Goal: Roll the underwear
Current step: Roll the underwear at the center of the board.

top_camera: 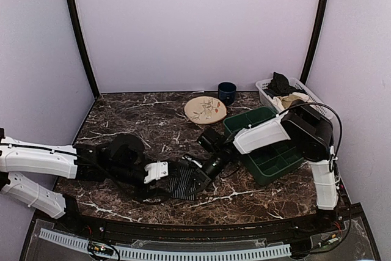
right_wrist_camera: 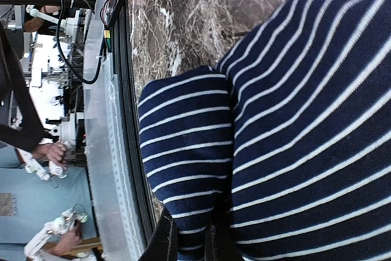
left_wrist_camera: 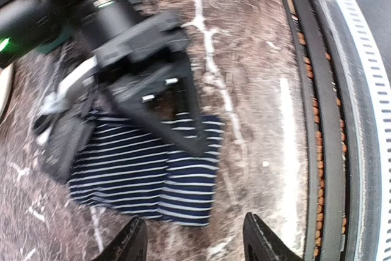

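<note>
The underwear (top_camera: 182,183) is navy cloth with thin white stripes, lying on the marble table near the front edge. It shows in the left wrist view (left_wrist_camera: 140,172) and fills the right wrist view (right_wrist_camera: 293,120). My right gripper (top_camera: 199,178) comes down on its right side and is shut, pinching a fold of the cloth between its fingertips (right_wrist_camera: 164,244). It also shows in the left wrist view (left_wrist_camera: 160,99). My left gripper (top_camera: 166,180) is open and empty (left_wrist_camera: 195,246), just short of the cloth's near edge. The waistband is not visible.
A green compartment tray (top_camera: 292,157) sits under the right arm. A patterned plate (top_camera: 205,109), a dark blue cup (top_camera: 226,92) and a white basket (top_camera: 264,87) of clothes stand at the back. The black front rail (left_wrist_camera: 324,120) runs close to the cloth.
</note>
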`<state>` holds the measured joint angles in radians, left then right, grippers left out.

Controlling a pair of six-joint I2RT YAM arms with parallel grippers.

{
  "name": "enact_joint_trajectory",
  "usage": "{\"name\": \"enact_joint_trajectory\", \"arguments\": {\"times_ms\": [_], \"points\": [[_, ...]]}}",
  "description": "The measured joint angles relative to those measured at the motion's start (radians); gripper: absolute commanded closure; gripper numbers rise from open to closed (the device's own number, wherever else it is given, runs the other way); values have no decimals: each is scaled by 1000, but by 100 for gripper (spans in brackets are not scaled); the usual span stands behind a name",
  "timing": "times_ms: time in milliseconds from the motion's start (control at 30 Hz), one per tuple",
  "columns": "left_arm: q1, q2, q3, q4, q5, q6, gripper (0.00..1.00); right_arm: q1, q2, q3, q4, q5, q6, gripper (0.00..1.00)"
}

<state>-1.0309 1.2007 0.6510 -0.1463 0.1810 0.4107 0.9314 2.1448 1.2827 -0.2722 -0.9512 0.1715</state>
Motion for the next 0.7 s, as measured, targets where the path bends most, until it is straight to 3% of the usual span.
{"name": "enact_joint_trajectory", "arguments": {"times_ms": [267, 433, 700], "points": [[-116, 166, -5, 88, -93, 55, 44, -26, 82, 83, -97, -119, 13, 100], [-124, 277, 5, 133, -141, 89, 45, -29, 94, 98, -118, -130, 14, 100], [-127, 300, 5, 211, -206, 133, 49, -32, 98, 105, -129, -133, 22, 100]]}}
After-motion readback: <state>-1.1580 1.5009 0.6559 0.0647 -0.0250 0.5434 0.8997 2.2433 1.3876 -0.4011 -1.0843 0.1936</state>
